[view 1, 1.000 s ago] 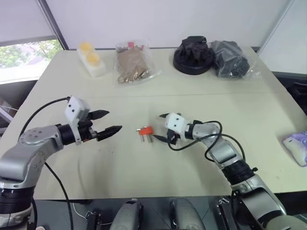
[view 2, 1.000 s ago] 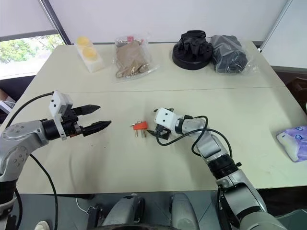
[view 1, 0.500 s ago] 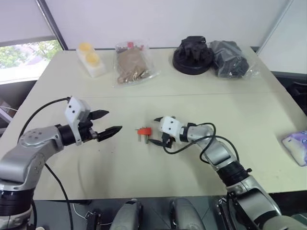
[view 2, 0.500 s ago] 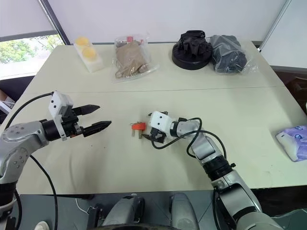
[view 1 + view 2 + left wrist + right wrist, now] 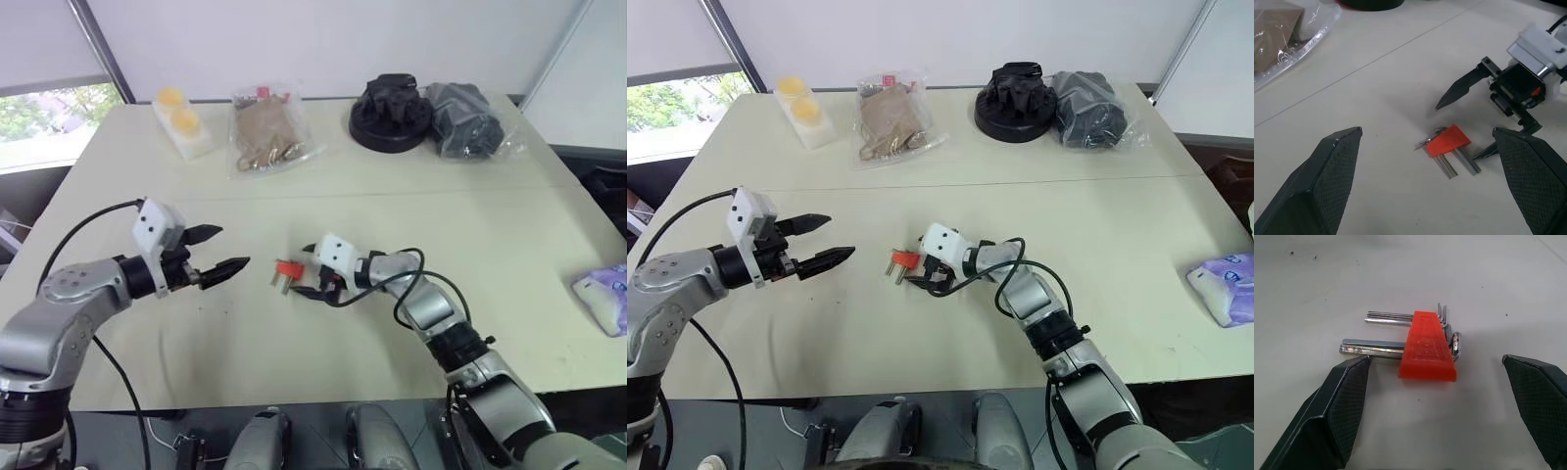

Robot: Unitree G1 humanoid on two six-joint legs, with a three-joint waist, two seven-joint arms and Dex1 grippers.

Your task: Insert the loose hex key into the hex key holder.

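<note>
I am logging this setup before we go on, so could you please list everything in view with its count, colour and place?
hex key holder: one, red-orange, short grey keys sticking out, mid-table, between the right gripper's fingers.
table: one, cream, carries everything.
white tray with yellow rounds: one, far left of the table.
clear bag of brown items: one, far side, right of the tray.
black round object: one, far side, right of centre.
bag of dark grey material: one, beside the black object.
purple-and-white packet: one, right table edge.
left gripper: black fingers open, above the table left of the holder.
right gripper: black fingers open, low at the holder.
</note>
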